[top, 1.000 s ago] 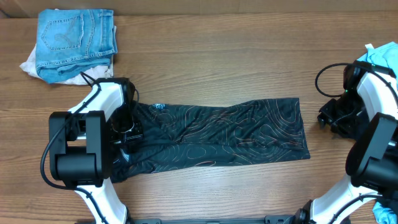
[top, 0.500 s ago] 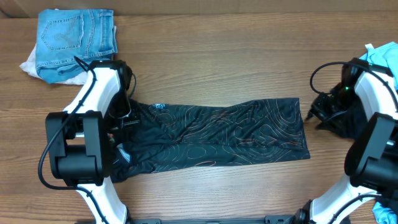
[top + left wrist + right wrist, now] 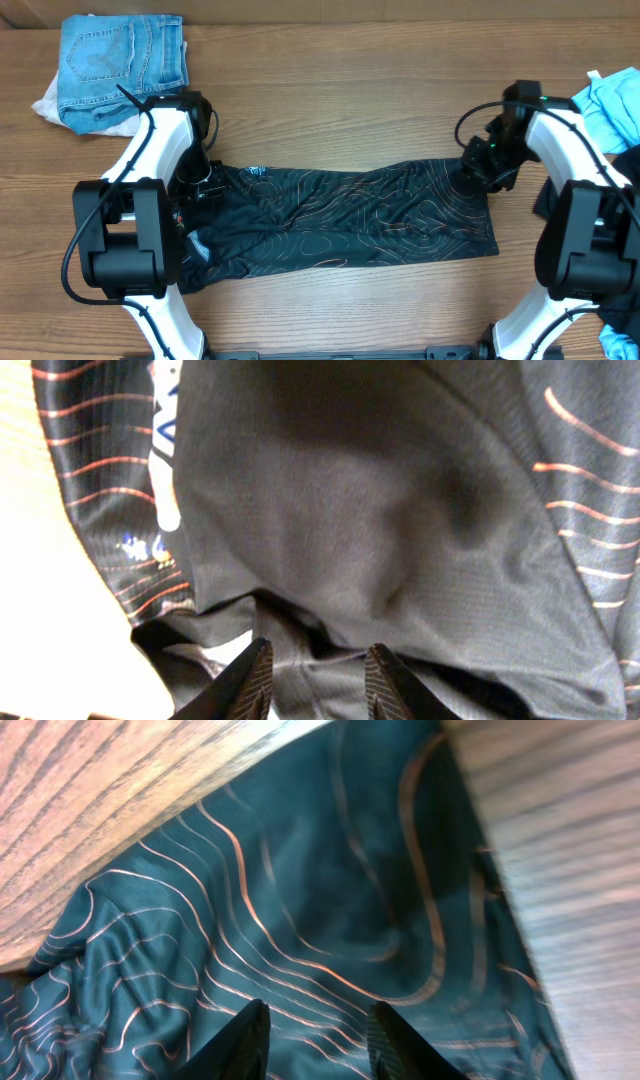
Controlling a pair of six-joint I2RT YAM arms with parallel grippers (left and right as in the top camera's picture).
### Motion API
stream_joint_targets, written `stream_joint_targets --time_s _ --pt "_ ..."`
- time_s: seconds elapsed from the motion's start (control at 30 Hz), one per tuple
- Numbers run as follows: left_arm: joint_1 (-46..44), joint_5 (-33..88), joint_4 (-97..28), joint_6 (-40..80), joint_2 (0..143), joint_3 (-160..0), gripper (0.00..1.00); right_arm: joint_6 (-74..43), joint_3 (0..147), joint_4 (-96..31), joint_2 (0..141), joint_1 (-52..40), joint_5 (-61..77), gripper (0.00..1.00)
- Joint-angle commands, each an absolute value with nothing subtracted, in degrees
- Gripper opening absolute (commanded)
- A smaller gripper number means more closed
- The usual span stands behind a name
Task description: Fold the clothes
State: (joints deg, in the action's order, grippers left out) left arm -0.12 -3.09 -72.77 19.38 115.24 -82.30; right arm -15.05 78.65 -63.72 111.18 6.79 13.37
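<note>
We saw the black jersey (image 3: 340, 215) with its thin tan contour lines lying flat as a long band across the middle of the wooden surface (image 3: 350, 110), wrinkled toward its left end. The left hand (image 3: 318, 680) hung over that left end, its fingers partly apart with plain dark cloth showing in the gap and nothing clamped between them; beside it we made out white lettering and small coloured marks on the fabric. The right hand (image 3: 318, 1040) hovered at the jersey's upper right corner, its fingers likewise partly apart above the patterned cloth and holding nothing. Folded jeans (image 3: 122, 55) sat on a white cloth (image 3: 45, 100) at the far left corner, and a light blue garment (image 3: 610, 100) lay at the right edge.
</note>
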Motion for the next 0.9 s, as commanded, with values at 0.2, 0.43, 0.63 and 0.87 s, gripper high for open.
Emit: stream_joint_targets --time_s 0.2,0.43,0.63,0.87 --pt "0.89 -3.42 -68.20 19.33 115.98 -77.21 0.26 -15.00 75.96 -57.63 111.26 6.17 12.91 0.35" --pt "1.76 -3.40 -64.60 19.00 116.05 -73.34 0.27 -16.34 73.56 -53.15 111.39 6.17 12.32 0.25" --pt "2.63 -3.40 -62.70 18.83 116.16 -71.50 0.17 -16.97 69.73 -49.67 112.20 6.17 10.07 0.11" --pt "3.97 -3.38 -61.43 19.35 116.16 -70.22 0.12 -18.48 69.36 -47.33 115.42 6.24 7.16 0.06"
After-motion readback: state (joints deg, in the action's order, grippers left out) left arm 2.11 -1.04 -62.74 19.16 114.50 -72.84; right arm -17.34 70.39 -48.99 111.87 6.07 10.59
